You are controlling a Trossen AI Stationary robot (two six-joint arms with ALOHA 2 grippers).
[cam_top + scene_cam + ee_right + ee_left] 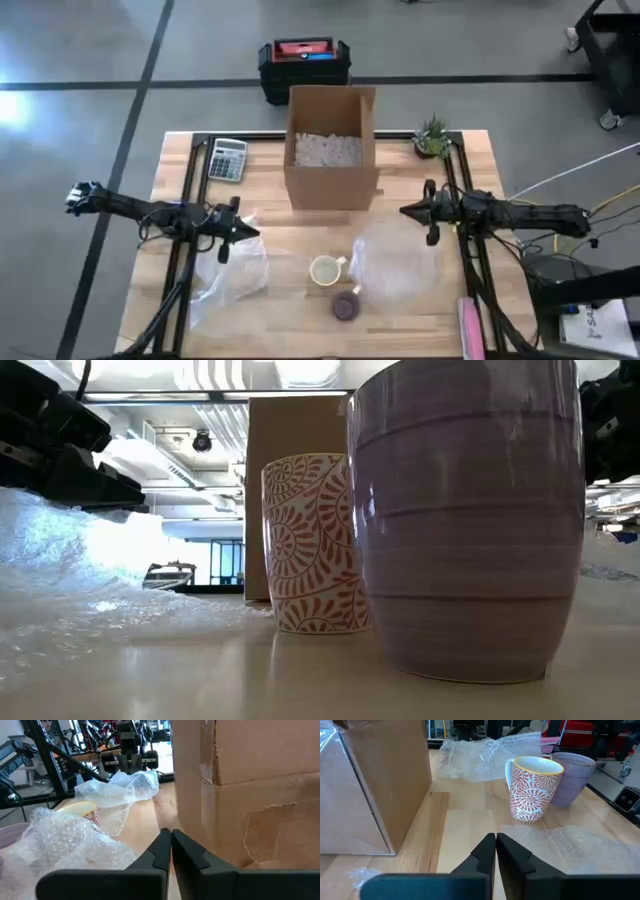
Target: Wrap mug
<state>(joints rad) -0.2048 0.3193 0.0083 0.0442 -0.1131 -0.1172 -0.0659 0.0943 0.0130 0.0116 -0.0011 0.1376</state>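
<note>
The patterned mug [325, 270] is seen standing upright on the wooden bench [270, 195], just below the middle of the high view, with a purple cup [346, 306] close at its 5 o'clock. One sheet of bubble wrap [392, 258] lies just beside the mug at its 3 o'clock, and a second bubble wrap sheet [232, 270] lies at its 9 o'clock, a little apart. The left gripper [240, 232] is held at the mug's 10 o'clock with its fingers pressed together and nothing between them; the right gripper [408, 211] is held at the mug's 2 o'clock, likewise closed and empty. No wrapping is judged to be begun. For the step to go well, a sheet should probably be taken by its edge and spread flat, and the mug should be seated well inside it, clear of the purple cup, so that nothing is tipped when the film is folded over. An open cardboard box [330, 145] holding white filler stands at the mug's 12 o'clock, a calculator [227, 159] at 10 o'clock and a small plant [432, 137] at 2 o'clock. Beyond the bench a grey floor and a black and red toolbox [303, 66] are seen.
</note>
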